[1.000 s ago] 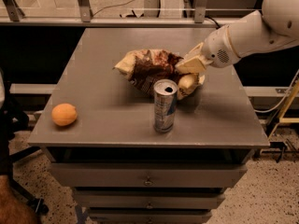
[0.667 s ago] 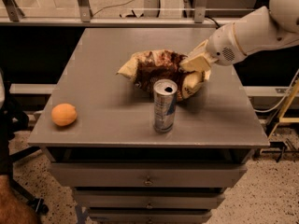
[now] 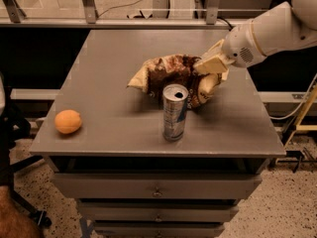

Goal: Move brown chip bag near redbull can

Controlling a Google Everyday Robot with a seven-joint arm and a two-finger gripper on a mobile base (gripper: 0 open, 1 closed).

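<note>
The brown chip bag (image 3: 166, 72) is crumpled, with a pale yellow left end, and sits just behind the redbull can (image 3: 175, 112) at the table's middle. The can stands upright, with its shiny top in front of the bag's lower edge. My gripper (image 3: 206, 76) comes in from the right on a white arm and is shut on the bag's right end. One pale finger (image 3: 212, 62) lies on the near side of the bag and the other on the far side. The bag's right end is partly hidden by the fingers.
A small round orange fruit (image 3: 68, 121) lies near the front left of the grey table (image 3: 99, 58). Drawers sit below the table's front edge. A railing and glass run behind the table. A person's arm shows at the lower left.
My gripper and the bag have shifted a little to the right, and my gripper has risen slightly. The can and the orange have not moved.
</note>
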